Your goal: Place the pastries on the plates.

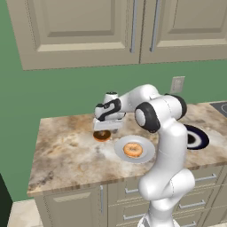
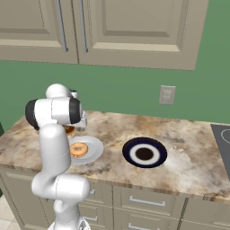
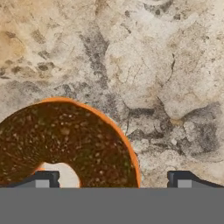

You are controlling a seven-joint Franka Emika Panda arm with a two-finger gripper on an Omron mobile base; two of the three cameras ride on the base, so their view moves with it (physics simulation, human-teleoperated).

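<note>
1. Fingertips point(image 3: 43, 179) of claw point(image 3: 111, 179) sit at bottom of hand view, spread wide w/ nothing between them; choc donut point(image 3: 65, 144) lies just under, offset toward one tip, not centred in the gap.
2. Seen from left base cam, claw point(image 1: 107, 126) hangs low over choc donut point(image 1: 102, 135), which rests on bare marbled surface point(image 1: 66, 155), just beside white plate point(image 1: 146, 153), not on it.
3. Orange donut point(image 1: 133, 150) already sits on white plate; navy plate point(image 2: 144, 152) lies further along the surface, well apart, w/ no pastry on it.
4. Handling, by judgement: choc donut looks light, soft, crushable; icing on top prob. smears or sticks. Best hold likely across the ring's outer sides, low on the plain dough, w/ a gentle squeeze; pinching one side through the hole is an alt. Claw prob. needs recentring first.
5. Hard to make out: hand view cuts off the near part of choc donut, so full outline and hole not visible. From right base cam the arm covers nearly all of it; a sliver of orange-brown point(image 2: 69, 130) shows by the elbow. Arm also hides part of navy plate in left base cam. Whether the tips touch the surface or donut: can't tell.
</note>
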